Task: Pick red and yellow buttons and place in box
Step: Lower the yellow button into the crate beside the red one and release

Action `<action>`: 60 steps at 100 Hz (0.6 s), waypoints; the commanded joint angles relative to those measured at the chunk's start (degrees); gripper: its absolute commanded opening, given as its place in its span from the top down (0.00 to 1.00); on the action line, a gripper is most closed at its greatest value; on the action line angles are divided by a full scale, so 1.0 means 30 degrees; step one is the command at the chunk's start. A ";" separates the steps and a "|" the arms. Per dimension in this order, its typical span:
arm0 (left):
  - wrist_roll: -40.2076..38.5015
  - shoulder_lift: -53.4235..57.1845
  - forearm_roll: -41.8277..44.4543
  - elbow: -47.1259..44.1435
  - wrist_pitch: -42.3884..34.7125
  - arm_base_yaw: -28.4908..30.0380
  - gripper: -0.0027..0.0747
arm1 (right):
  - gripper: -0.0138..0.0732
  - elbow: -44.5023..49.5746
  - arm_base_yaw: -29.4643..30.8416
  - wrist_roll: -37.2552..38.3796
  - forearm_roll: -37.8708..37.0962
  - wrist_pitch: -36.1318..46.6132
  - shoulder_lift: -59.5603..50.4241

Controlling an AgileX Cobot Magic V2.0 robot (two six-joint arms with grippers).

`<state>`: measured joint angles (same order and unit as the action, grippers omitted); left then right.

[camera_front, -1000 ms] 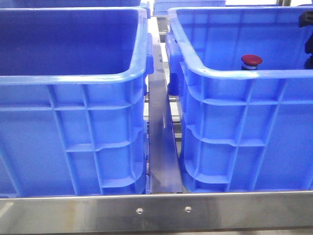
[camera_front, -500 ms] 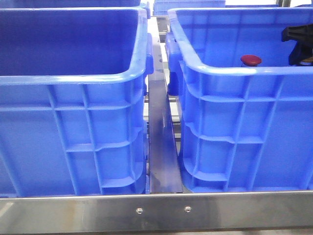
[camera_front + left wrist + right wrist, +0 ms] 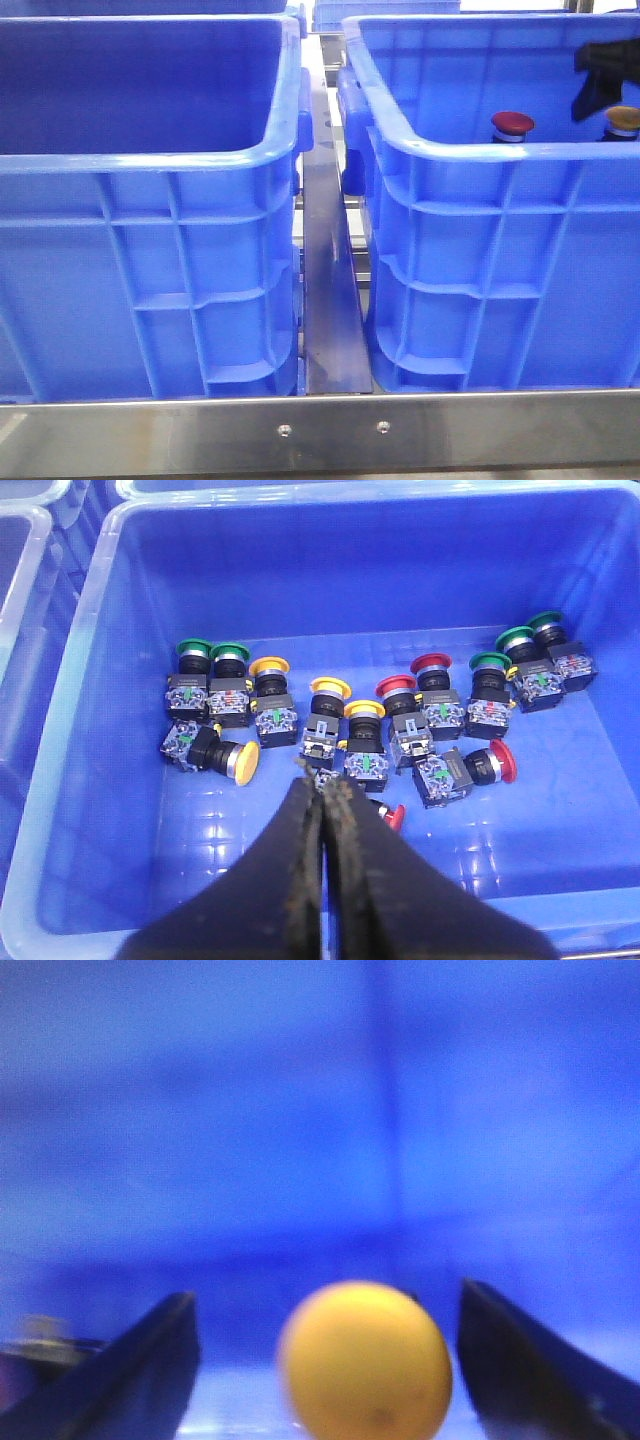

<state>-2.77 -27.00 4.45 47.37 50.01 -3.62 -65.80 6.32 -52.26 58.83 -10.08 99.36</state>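
Since a second ago the black right gripper (image 3: 600, 85) has risen in the right-hand ribbed blue plastic crate (image 3: 500, 250), uncovering a yellow domed button (image 3: 623, 118) at its 5 o'clock. Jaws spread, cap between, untouched. Dark red domed button (image 3: 513, 123) sits at 9 o'clock of the yellow. Left gripper (image 3: 325, 800) pinched closed, empty.

Left gripper (image 3: 325, 800): fingers pressed together, tips meeting, nothing between them, pointing downward. Right gripper (image 3: 325, 1360): fingers spread wide apart, view blurred, apparently nothing clamped. Front view: only dark part of right gripper (image 3: 603, 75) visible at right edge, held low.
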 commanded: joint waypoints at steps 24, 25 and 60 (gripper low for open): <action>-0.0181 -0.0148 -0.0103 0.0513 -0.1412 -0.0001 0.99 | 0.18 0.0448 0.0036 -0.0414 0.0099 -0.0825 -0.5894; -0.0181 -0.0148 -0.0103 0.0513 -0.1412 -0.0001 0.99 | 0.18 0.0501 0.0036 -0.0414 0.0099 -0.0873 -0.6164; -0.0181 -0.0148 -0.0103 0.0513 -0.1412 -0.0001 0.99 | 0.18 0.4441 0.0036 -0.0414 0.0099 -0.2238 -1.3639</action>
<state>-2.86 -27.00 4.45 47.37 50.01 -3.62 -54.01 6.32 -52.84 58.40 -17.75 65.20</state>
